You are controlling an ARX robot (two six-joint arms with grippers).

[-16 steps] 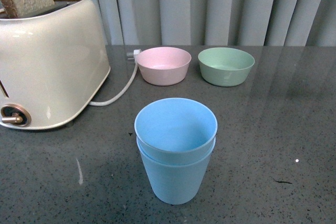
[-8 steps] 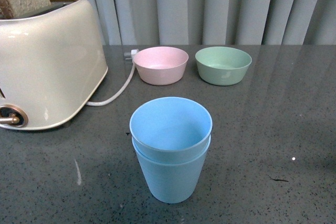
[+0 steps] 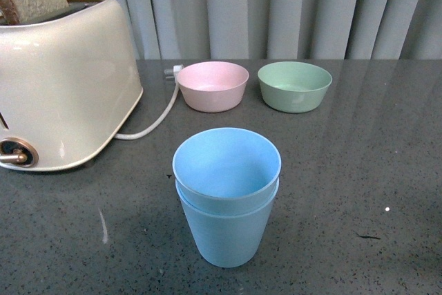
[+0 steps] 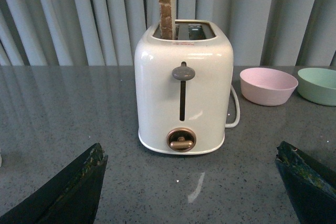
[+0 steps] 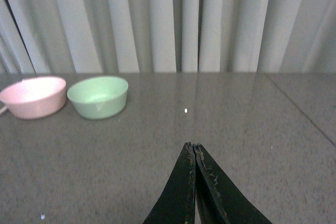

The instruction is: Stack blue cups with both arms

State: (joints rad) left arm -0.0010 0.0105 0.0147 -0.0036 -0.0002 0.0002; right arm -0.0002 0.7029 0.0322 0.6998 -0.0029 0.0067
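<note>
The 2 blue cups [image 3: 226, 198] stood nested, 1 inside the other, upright on the grey worktop [image 3: 359, 170], close to its near edge and about midway along it. The inner cup's rim sat a little above the outer cup's rim, and its inside looked bare. Neither of my arms showed in the front view.

My left gripper [image 4: 191, 182] was spread wide: its 2 dark fingertips [image 4: 79, 187] sat far apart at the lower corners of the left wrist view, with nothing between them. Beyond it stood the cream toaster [image 4: 182, 93], lever up near the top of its slot, copper dial low on its face, and a slice of brown bread [image 4: 166, 8] sticking up out of 1 slot. The toaster sat toward the worktop's left edge, its white cord [image 3: 148, 126] trailing across the surface toward the bowls.

My right gripper [image 5: 193, 153] was pressed together, fingertips meeting in a point with nothing pinched.

Toward the far edge, in front of the grey curtain [image 3: 276, 8], the pink bowl [image 3: 213, 86] and the green bowl [image 3: 295, 86] sat side by side, near each other but apart, pink on the left. Both were well apart from the cups.
</note>
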